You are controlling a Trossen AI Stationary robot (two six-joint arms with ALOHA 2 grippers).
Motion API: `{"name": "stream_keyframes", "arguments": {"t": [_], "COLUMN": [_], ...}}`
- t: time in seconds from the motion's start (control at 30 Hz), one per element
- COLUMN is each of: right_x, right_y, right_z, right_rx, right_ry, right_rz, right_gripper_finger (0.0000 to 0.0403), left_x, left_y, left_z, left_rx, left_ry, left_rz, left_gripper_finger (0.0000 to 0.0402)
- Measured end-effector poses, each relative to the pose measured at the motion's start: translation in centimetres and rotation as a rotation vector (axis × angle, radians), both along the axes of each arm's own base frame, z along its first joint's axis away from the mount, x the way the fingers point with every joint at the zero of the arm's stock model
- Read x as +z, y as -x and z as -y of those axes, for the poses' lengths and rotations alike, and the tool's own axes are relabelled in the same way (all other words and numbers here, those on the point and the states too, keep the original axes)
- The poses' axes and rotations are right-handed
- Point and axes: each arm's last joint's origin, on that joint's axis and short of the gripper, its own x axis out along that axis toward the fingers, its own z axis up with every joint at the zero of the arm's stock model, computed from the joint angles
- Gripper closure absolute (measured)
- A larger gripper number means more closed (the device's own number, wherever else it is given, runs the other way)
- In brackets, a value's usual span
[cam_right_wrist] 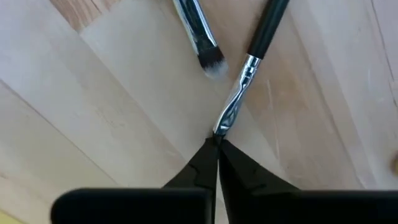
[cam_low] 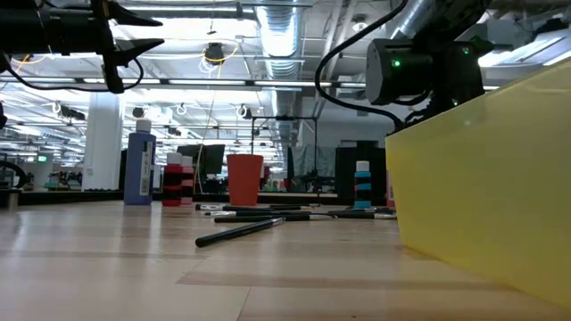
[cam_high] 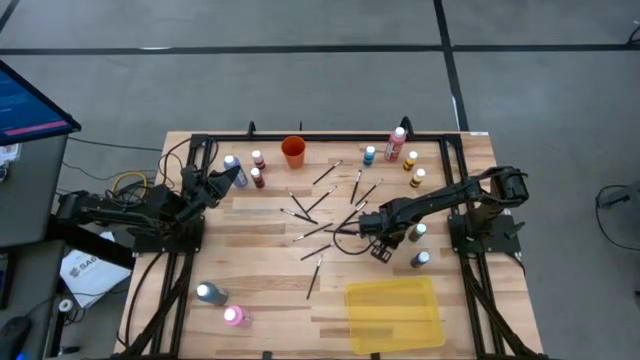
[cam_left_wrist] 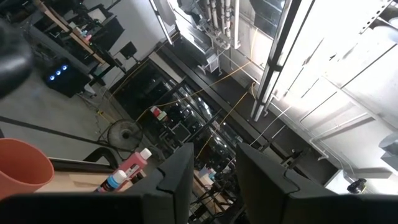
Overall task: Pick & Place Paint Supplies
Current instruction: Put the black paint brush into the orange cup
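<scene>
Pinching now: your right pincer (cam_right_wrist: 217, 144) is pressed together on the bristle tip of a paintbrush (cam_right_wrist: 258, 43) lying flat on the surface (cam_right_wrist: 93, 112), handle pointing away. Looks like the grasp step; next you need a clean lift. Left pincer (cam_left_wrist: 214, 180) waits aloft, part-spread.

Thin dark paintbrushes (cam_high: 322, 208) lie flat and scattered, several crossing, at the middle of the wooden table (cam_high: 270, 262), one pinched at its bristle tip (cam_right_wrist: 219, 129) by the right tool (cam_right_wrist: 216, 144), while small white-capped paint bottles (cam_high: 396, 144) stand upright along the far edge and near both side edges.
</scene>
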Motion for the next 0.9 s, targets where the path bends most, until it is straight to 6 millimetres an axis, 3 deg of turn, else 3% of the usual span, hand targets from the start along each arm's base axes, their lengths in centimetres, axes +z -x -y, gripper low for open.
{"name": "stream_keyframes", "arguments": {"t": [0.13,0.43,0.77,0.9], "right_x": [0.8,5.9,14.6,16.5], "right_y": [0.8,1.4,-1.1,-2.6], "right_z": [0.1,0.8,4.2,6.7], "right_rx": [0.006,-0.023,-0.021,-0.002], "right_ry": [-0.006,-0.033,-0.165,-0.324], "right_rz": [-0.051,0.084,0.567,0.750], "right_gripper_finger": [0.0401,0.0402,0.0403,0.0403], "left_x": [0.0,0.1,0.1,0.2], "left_y": [0.0,0.0,0.1,0.1], "left_z": [0.0,0.0,0.0,0.0], "left_rx": [0.000,0.001,0.000,0.000], "left_ry": [0.000,0.000,0.000,0.001], "left_rz": [0.000,0.007,0.014,0.018], "left_gripper_finger": [0.0288,0.0288,0.0288,0.0288]}}
